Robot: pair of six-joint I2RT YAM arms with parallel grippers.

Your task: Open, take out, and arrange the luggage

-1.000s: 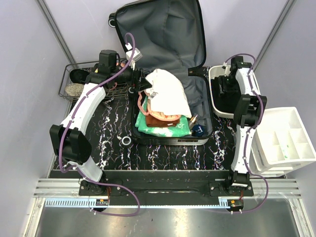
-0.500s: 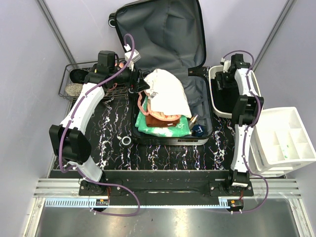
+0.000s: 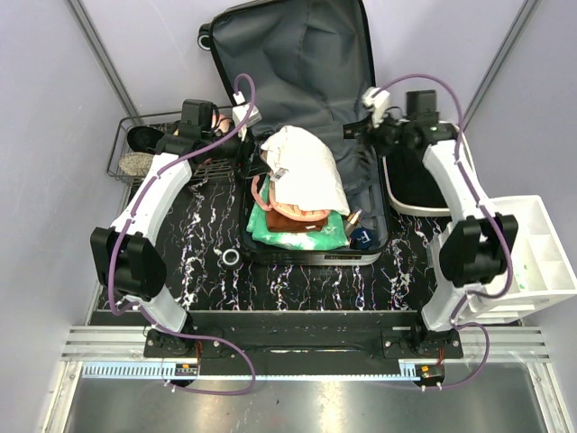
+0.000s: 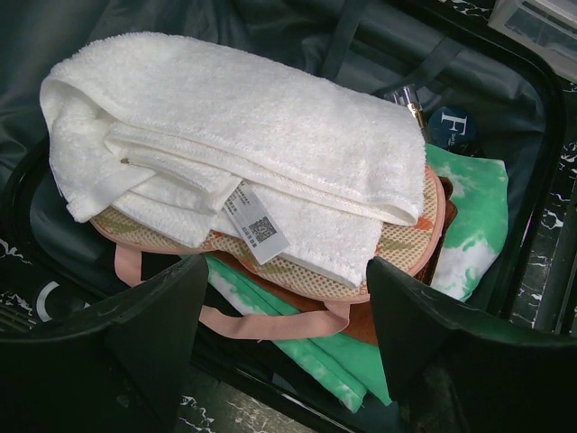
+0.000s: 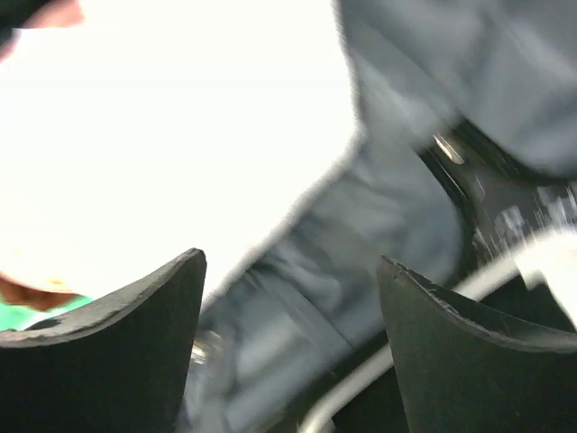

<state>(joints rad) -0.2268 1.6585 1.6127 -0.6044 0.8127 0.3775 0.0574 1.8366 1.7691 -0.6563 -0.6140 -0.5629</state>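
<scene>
white towel [image 4: 243, 135] tops the pile in the open suitcase [image 3: 297, 54]; left gripper [image 4: 284, 275] and right gripper [image 5: 290, 263] gape wide, empty.

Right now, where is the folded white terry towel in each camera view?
Top external: the folded white terry towel, centre, tops the pile in the open hard-shell suitcase.
Left wrist: towel upper middle, filling much of the frame.
Right wrist: blurred white patch, upper left, probably it.
Shared landmark: the suitcase's grey fabric lining.

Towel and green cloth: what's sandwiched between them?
A pink-trimmed mesh bag over an orange-brown layer lies between towel and green cloth; the left wrist view shows it.
</scene>
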